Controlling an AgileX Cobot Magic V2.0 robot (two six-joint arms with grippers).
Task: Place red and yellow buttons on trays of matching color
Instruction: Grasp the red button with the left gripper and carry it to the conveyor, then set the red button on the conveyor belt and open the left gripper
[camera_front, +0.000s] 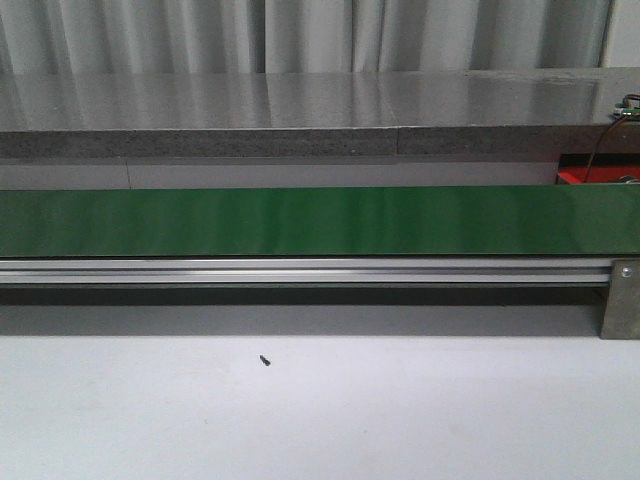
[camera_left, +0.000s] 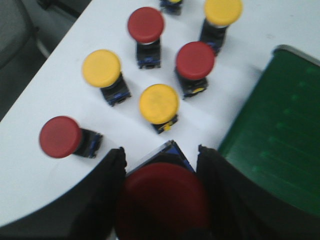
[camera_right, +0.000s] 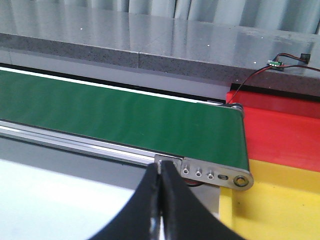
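Note:
In the left wrist view my left gripper (camera_left: 160, 160) is shut on a red button (camera_left: 162, 200) with a blue base, held above the white table. Beyond it stand several loose buttons: red ones (camera_left: 60, 136) (camera_left: 145, 25) (camera_left: 195, 60) and yellow ones (camera_left: 101, 68) (camera_left: 159, 103) (camera_left: 223, 11). In the right wrist view my right gripper (camera_right: 161, 172) is shut and empty, in front of the end of the green conveyor belt (camera_right: 125, 115). The red tray (camera_right: 280, 127) and the yellow tray (camera_right: 270, 205) lie just past that belt end. Neither gripper shows in the front view.
The green belt (camera_front: 300, 220) runs across the front view on an aluminium rail (camera_front: 300, 270), with a grey ledge (camera_front: 300, 110) behind. A small dark speck (camera_front: 265, 360) lies on the white table. The belt's other end (camera_left: 280, 140) is beside the buttons.

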